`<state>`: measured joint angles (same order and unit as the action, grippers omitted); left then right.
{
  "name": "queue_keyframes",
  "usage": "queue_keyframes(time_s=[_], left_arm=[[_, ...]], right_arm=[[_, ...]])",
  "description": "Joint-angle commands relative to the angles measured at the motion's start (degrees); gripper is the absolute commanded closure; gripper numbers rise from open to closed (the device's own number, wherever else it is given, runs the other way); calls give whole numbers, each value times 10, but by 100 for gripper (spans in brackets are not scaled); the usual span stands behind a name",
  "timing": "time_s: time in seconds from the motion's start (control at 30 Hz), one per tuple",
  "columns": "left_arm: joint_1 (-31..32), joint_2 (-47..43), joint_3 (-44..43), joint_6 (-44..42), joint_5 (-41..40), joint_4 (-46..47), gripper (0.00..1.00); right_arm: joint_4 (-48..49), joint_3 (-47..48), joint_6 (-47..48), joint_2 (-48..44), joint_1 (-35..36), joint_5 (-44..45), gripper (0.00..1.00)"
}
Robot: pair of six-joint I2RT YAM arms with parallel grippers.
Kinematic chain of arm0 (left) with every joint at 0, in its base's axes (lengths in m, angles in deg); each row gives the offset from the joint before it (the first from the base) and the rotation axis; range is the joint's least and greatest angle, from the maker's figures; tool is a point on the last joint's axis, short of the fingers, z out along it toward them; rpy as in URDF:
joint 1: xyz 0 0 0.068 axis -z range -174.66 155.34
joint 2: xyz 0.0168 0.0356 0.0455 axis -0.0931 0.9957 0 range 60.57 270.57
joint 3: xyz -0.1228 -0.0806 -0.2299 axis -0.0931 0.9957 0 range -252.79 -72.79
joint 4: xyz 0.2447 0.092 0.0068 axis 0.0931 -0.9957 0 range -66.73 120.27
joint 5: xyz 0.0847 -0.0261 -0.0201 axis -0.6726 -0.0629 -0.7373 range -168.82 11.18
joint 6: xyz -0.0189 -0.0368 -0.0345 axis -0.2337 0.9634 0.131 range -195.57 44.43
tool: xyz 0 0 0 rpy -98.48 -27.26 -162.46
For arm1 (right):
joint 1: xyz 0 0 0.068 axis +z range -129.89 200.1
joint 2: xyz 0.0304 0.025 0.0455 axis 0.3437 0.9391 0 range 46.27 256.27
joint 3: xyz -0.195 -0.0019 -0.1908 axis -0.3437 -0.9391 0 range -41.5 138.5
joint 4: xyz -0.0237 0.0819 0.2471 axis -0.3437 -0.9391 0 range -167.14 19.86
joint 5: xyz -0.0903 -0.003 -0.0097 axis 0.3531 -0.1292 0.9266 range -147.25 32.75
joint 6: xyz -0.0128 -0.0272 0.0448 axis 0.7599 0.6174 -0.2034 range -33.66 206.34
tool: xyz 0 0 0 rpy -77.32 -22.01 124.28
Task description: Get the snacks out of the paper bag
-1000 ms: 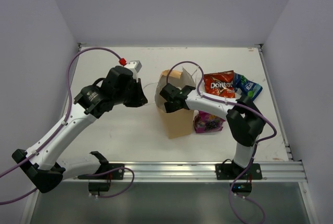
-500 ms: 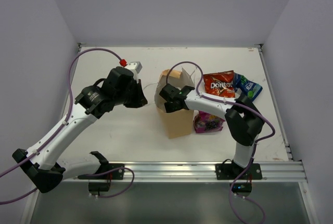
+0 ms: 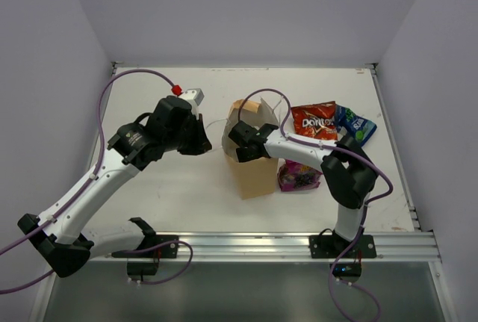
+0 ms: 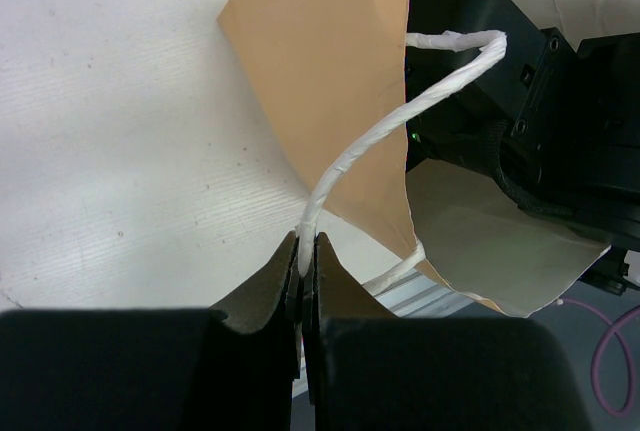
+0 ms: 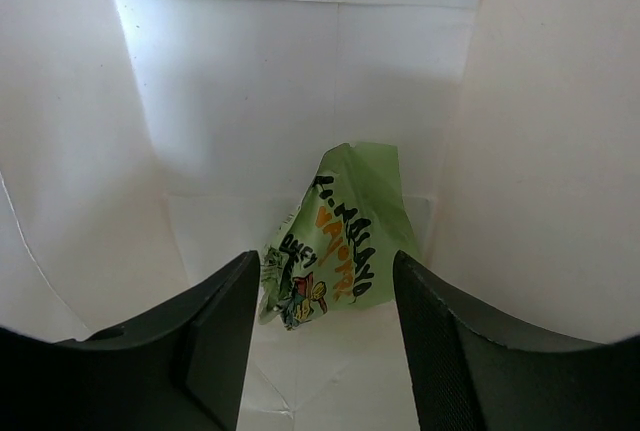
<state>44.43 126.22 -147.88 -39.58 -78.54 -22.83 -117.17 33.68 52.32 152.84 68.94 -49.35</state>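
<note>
The purple packet [image 3: 299,176] lay on the counter [image 3: 172,187] just right of the bag [image 3: 258,172]. The left claw [image 4: 303,256] was clamped on the bag's cord handle [image 4: 370,141]. The right claw [image 5: 325,271] sat inside the bag, jaws apart, above a green packet [image 5: 335,231] on the bottom. Farther back, the Doritos [image 3: 314,122] and blue packet [image 3: 357,125] lay touching each other, right of the bag.

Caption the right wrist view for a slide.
Open right gripper inside the paper bag, aimed at a green snack packet lying at the bottom.
</note>
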Motion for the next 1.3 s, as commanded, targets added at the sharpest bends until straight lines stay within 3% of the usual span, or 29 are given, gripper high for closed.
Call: queue_keyframes(time_s=[0.0,0.97,1.2,1.27], left_arm=[[1,-8,6,0,3,12,100],[1,0,2,0,5,14,100],[1,3,2,0,7,18,100],[1,3,2,-1,6,18,100]], right_arm=[[-13,-5,-4,12,-4,-7,41],[-7,-20,-2,8,-10,-5,48],[-6,-19,-2,8,-11,-5,63],[-7,-17,-2,4,-10,-3,75]])
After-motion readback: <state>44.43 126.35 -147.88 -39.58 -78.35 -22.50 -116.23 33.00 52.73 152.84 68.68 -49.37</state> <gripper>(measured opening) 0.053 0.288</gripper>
